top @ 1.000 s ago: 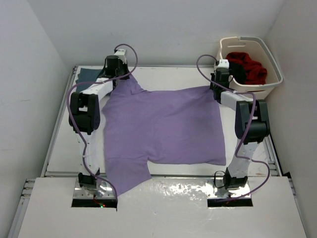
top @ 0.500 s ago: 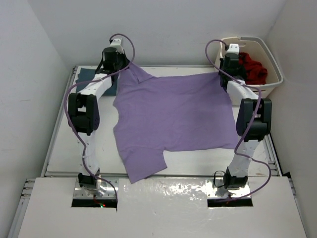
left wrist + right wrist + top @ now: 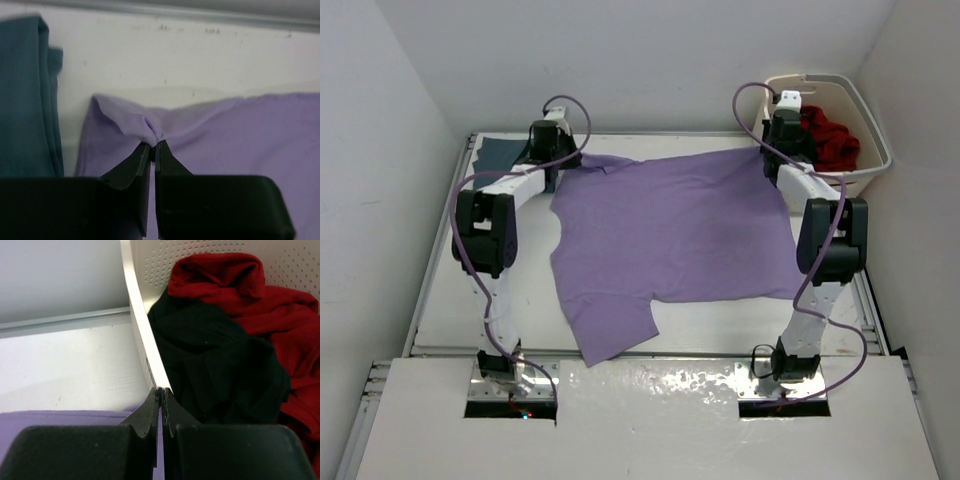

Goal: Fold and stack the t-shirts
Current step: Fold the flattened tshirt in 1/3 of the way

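A red shirt (image 3: 835, 142) and a black shirt (image 3: 220, 360) are kept in the basket (image 3: 855, 180). The purple shirt (image 3: 670, 235) is spread on the worktop (image 3: 450, 290), pinched at its far corners by the left end effector (image 3: 152, 143) and the right end effector (image 3: 161, 391)

Soft, even light is falling from above on the white table (image 3: 440, 290), leaving only faint shadows beside the arms, while glare is shining off the glossy near panel (image 3: 660, 385). In the dimmer wrist views, the left claw (image 3: 152, 146) and right claw (image 3: 160, 391) are showing as dark, out-of-focus shapes along the bottom edge.
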{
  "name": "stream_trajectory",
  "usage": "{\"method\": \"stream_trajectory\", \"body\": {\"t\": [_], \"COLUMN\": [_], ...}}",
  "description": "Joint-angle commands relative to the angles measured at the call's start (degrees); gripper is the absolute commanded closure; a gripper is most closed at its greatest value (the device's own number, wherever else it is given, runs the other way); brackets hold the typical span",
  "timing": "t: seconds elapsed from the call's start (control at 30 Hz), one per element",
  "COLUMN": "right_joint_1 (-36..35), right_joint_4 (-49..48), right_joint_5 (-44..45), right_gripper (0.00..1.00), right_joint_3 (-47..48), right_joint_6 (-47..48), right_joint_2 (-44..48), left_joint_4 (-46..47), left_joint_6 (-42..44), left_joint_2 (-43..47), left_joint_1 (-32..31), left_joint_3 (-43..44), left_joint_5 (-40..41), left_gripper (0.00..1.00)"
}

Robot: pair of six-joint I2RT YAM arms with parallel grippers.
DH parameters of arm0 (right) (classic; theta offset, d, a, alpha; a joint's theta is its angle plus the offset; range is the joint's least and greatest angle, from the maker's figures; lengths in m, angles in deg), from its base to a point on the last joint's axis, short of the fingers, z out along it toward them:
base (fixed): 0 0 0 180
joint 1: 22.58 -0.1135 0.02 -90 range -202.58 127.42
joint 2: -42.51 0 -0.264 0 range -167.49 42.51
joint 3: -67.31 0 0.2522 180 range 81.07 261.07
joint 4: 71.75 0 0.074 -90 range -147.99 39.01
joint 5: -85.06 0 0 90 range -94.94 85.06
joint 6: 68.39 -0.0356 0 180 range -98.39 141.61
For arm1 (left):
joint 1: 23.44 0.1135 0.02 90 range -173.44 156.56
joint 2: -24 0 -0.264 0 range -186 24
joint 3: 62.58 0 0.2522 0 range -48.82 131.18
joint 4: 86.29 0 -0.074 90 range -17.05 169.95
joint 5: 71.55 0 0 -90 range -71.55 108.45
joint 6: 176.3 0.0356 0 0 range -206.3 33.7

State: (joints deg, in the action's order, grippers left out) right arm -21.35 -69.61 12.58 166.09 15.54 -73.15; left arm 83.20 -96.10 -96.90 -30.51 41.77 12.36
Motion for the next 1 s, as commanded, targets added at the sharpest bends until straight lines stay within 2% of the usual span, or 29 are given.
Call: {"method": "stream_trajectory", "body": {"t": [0.0, 0.37, 0.63, 0.8, 0.87, 0.97], "right_joint_1": [0.52, 0.52, 0.78, 1.31, 1.66, 2.02], "right_joint_4": [1.69, 4.23, 6.34, 7.84, 8.10, 8.10], "right_joint_5": [2.52, 3.58, 5.68, 6.39, 6.30, 6.21], "right_gripper": [1.00, 1.00, 1.00, 1.00, 1.00, 1.00], "right_joint_3": [-3.88, -13.03, -15.49, -15.75, -16.02, -16.72], "right_joint_6": [0.61, 1.67, 2.11, 1.76, 1.85, 1.59], "right_joint_2": [4.55, 11.59, 13.79, 14.14, 14.49, 14.50], "left_joint_4": [2.91, -3.07, -12.90, -18.34, -19.50, -18.98], "left_joint_6": [-3.90, -13.48, -18.93, -21.48, -21.57, -21.92], "left_joint_2": [10.13, 26.49, 33.09, 37.75, 39.86, 40.83], "left_joint_1": [-0.22, -2.86, -6.55, -6.64, -6.64, -6.64], "left_joint_3": [-7.23, -27.28, -32.48, -35.04, -36.61, -39.08], "left_joint_5": [0.20, 5.82, 12.22, 14.34, 16.37, 14.97], "left_gripper": [1.00, 1.00, 1.00, 1.00, 1.00, 1.00]}}
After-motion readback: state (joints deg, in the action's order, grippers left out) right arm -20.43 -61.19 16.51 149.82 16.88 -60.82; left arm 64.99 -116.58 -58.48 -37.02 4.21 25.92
